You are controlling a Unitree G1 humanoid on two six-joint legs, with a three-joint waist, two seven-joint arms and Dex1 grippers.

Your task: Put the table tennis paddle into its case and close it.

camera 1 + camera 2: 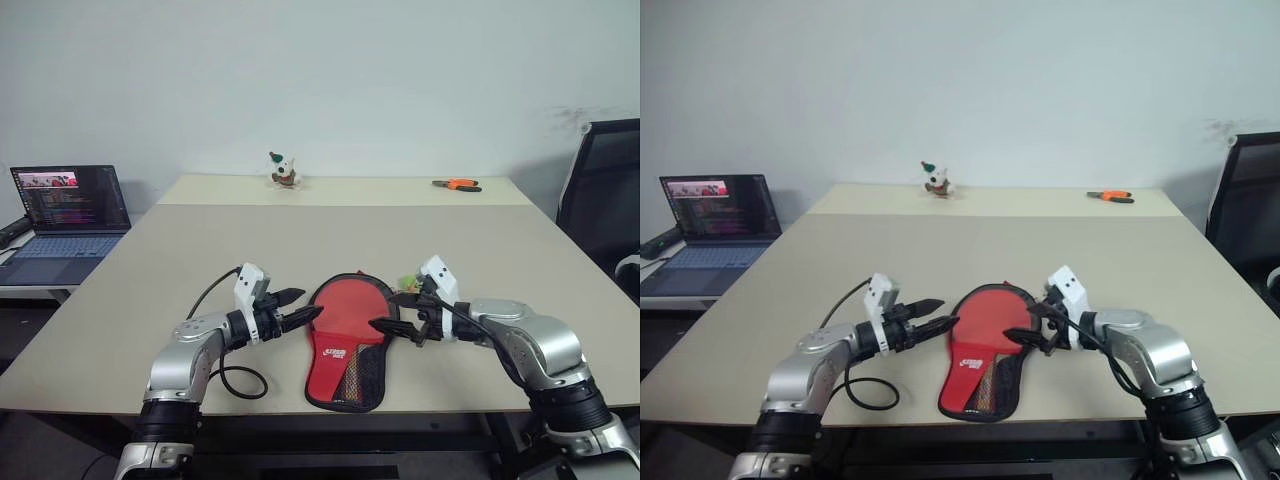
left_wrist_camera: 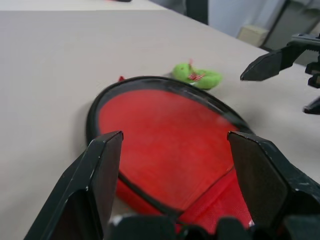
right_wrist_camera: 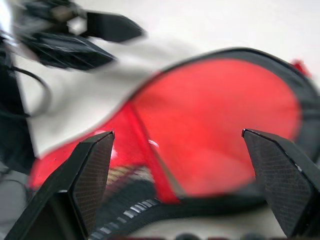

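Observation:
The table tennis paddle (image 1: 350, 303) lies flat near the table's front edge, red face up, with its white logo toward me. The case (image 1: 371, 378) lies around and under it. Its black rim circles the red head and its mesh covers the handle end. A small green plush toy (image 1: 408, 281) sits just beyond the case's far right edge. My left gripper (image 1: 303, 306) hovers at the paddle's left edge, open and holding nothing. My right gripper (image 1: 386, 311) hovers at the paddle's right edge, open and holding nothing. Both point inward at the paddle.
A small toy figure (image 1: 284, 171) and orange pliers (image 1: 457, 184) lie at the table's far side. An open laptop (image 1: 70, 215) stands on a side desk to the left. A black chair (image 1: 605, 200) is at the right. A black cable (image 1: 238, 380) loops beside my left arm.

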